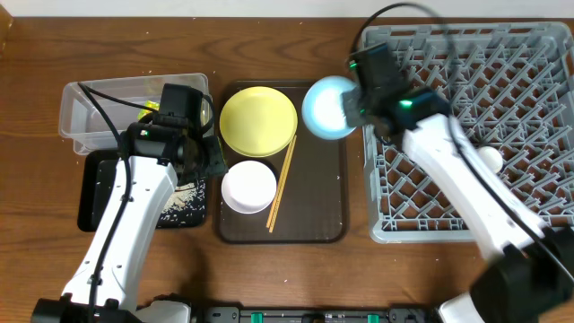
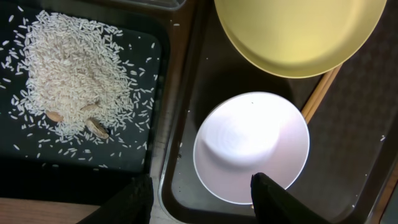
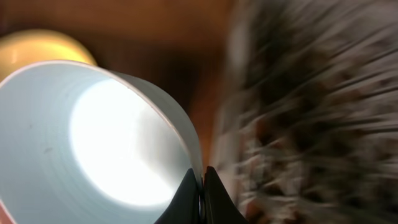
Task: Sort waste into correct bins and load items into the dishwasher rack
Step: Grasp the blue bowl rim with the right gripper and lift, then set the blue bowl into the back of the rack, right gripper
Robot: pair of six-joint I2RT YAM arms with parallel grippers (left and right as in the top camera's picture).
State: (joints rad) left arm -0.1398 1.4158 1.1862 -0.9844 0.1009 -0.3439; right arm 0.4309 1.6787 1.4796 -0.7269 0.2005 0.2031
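Your right gripper is clenched on the rim of the light blue bowl; in the right wrist view the two fingers pinch the thin wall between them. The bowl hangs tilted over the gap between the brown tray and the left edge of the dishwasher rack. A small pale cup already sits inside the rack.

Your left gripper is released, with its fingers half open and nothing between them. It hovers to the left of the white bowl, just beside the border of the black tray. The rice lies in a heap in this black tray.

On the brown tray you see the yellow plate, the white bowl below it, and the chopsticks lying at their right side. The clear tub stands on the desk behind the black tray.
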